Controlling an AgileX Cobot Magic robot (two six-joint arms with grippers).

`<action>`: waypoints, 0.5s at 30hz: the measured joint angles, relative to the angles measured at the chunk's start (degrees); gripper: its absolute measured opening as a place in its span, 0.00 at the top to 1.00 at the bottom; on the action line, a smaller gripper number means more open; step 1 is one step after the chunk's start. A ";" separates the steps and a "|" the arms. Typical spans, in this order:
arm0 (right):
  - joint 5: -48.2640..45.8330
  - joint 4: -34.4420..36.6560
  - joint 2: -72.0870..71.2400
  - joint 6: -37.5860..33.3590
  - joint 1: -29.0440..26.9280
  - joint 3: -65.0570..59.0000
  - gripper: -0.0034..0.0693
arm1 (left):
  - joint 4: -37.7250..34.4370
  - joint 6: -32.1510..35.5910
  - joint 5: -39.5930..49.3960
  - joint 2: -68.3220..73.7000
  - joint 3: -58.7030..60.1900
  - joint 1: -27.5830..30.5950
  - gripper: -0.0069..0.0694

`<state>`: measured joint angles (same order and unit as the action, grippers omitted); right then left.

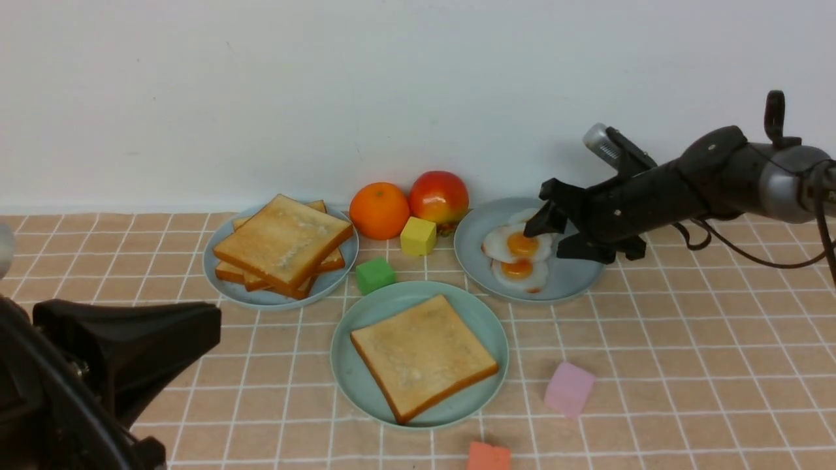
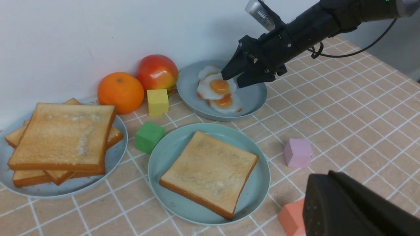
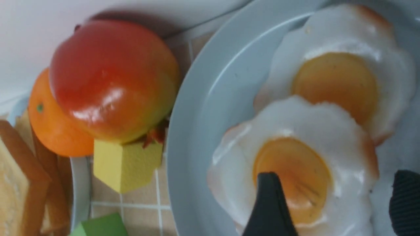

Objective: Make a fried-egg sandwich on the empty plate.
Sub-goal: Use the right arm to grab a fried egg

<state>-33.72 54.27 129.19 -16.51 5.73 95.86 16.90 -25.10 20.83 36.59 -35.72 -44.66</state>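
Observation:
The mint-green plate point(image 1: 385, 310) point(image 2: 164, 157) sits at the centre front and carries one golden toast slice point(image 1: 423, 356) point(image 2: 210, 172), lying flat. No fried-egg sandwich is in view. Fried eggs point(image 1: 516, 243) point(image 2: 218, 88) point(image 3: 295, 164) lie overlapping on a blue-grey plate point(image 1: 575, 277) at the back right. My right gripper point(image 1: 545, 240) point(image 2: 232, 80) point(image 3: 336, 200) stands open just over the upper egg, one finger above the yolk and the other past the white's edge, holding nothing. My left gripper point(image 1: 215, 323) point(image 2: 310, 183) is shut and empty at the front left, away from the plates.
A second blue-grey plate point(image 1: 274, 301) at the back left holds a stack of toast point(image 1: 282, 243). An orange point(image 1: 379, 210), a red-yellow fruit point(image 1: 439, 197) and a yellow cube point(image 1: 418, 235) stand by the wall. A green cube point(image 1: 374, 275), pink cube point(image 1: 569, 389) and coral cube point(image 1: 488, 457) surround the mint-green plate.

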 joint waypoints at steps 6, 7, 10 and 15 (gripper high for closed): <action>0.49 4.40 1.70 -2.75 0.00 0.14 0.30 | 0.00 -2.10 0.06 0.00 0.00 0.00 0.93; 0.43 5.76 1.97 -3.41 0.00 0.18 0.30 | 0.00 -2.47 0.06 0.00 0.00 0.00 0.93; 0.50 7.02 2.29 -3.78 0.00 0.31 0.30 | 0.00 -2.66 0.06 0.00 0.00 0.00 0.93; 1.05 7.91 2.80 -4.13 0.00 0.44 0.33 | -0.05 -2.71 0.06 0.00 0.00 0.00 0.93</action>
<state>-32.67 62.18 131.99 -20.64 5.73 96.29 16.85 -27.82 20.89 36.59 -35.72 -44.66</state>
